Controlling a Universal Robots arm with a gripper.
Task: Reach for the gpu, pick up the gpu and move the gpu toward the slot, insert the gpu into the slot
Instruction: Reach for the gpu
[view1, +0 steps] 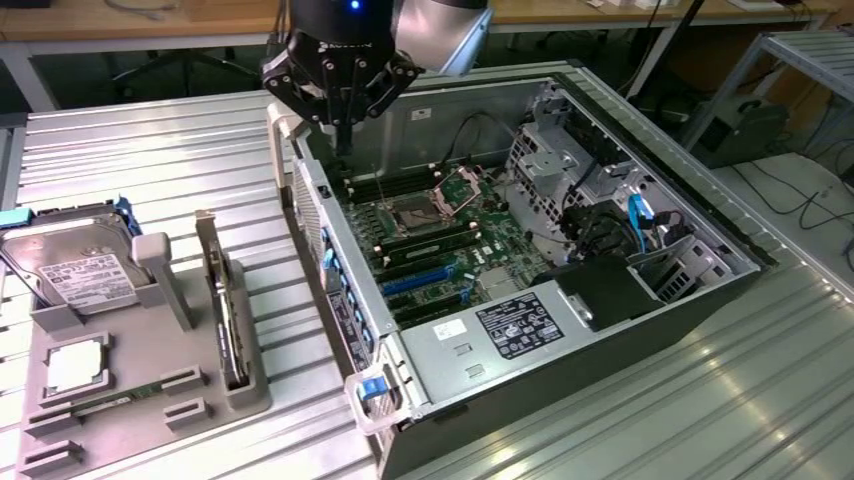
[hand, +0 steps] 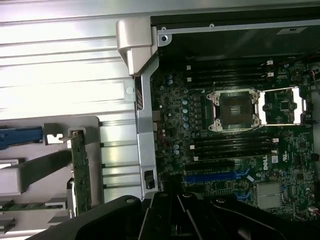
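The gpu (view1: 227, 300) (hand: 80, 172) stands on its edge in a grey holder tray (view1: 147, 385), outside the open computer case (view1: 601, 395) and just beside its side wall, on the exterior view's left. Nothing grips the card. The hard drive (view1: 78, 270) sits in the same tray, farther from the case. The gripper (view1: 343, 130) hangs over the case's far corner, above the motherboard (view1: 441, 230), its fingers pressed together and holding nothing.

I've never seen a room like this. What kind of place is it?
Probably a robotics lab: an opened computer case lies on a metal table, a robot's pincer hangs above it, and desks stand behind.
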